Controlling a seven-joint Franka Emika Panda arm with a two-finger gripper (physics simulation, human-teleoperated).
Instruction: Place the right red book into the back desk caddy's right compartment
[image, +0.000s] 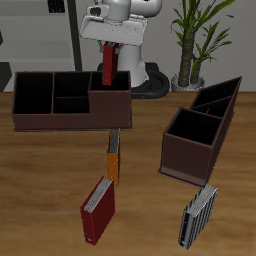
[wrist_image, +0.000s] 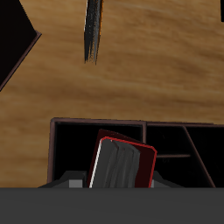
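Holding the right red book (image: 108, 60) upright, your jaws are clenched on it above the back desk caddy (image: 60, 112), right over its right compartment (image: 109, 82)

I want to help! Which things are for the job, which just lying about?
Job: dark red hardcover book in the jaws; long dark brown caddy; its end bay.
Lying about: second red book; thin orange book; striped book; slanted brown caddy.

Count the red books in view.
2. One red book is held upright in the gripper above the back desk caddy; the other lies near the table's front edge.
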